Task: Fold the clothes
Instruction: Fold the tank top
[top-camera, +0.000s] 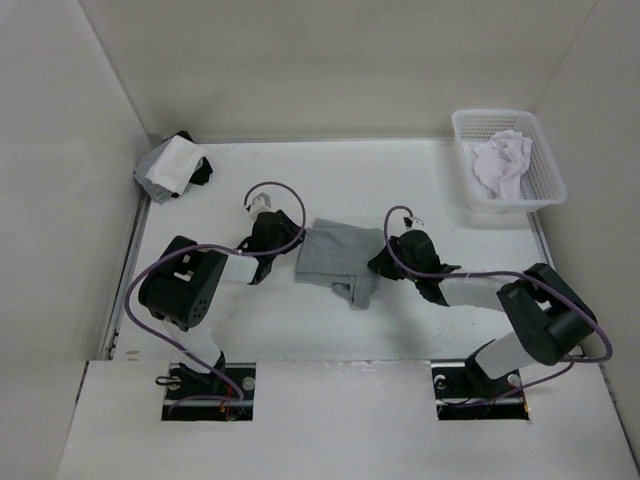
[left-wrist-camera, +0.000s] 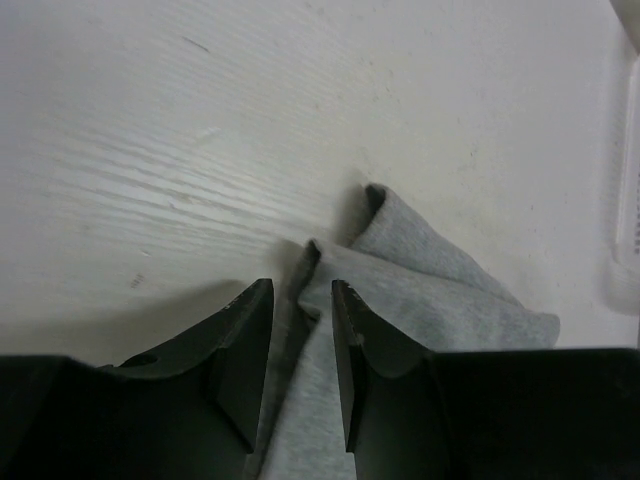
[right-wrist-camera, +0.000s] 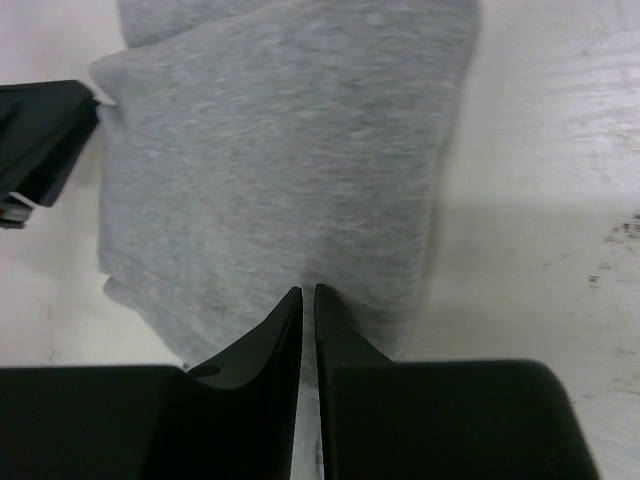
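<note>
The clothes I am working on are one plain grey T-shirt (top-camera: 340, 255), lying partly folded in the middle of the table. My left gripper (top-camera: 290, 246) is at its left edge. In the left wrist view the jaws (left-wrist-camera: 300, 285) stand apart, with a raised fold of the T-shirt (left-wrist-camera: 430, 300) running between them. My right gripper (top-camera: 386, 262) is at the shirt's right edge. Its jaws (right-wrist-camera: 308, 290) are almost together, pinching a thin edge of the T-shirt (right-wrist-camera: 280, 150), which puckers at the tips. The left gripper's finger (right-wrist-camera: 40, 140) shows at the shirt's far side.
A white plastic basket (top-camera: 548, 160) holding white cloth (top-camera: 503, 165) stands at the back right; its wall (left-wrist-camera: 625, 200) shows in the left wrist view. A pile of grey, white and black garments (top-camera: 172, 165) sits in the back left corner. White walls surround the table.
</note>
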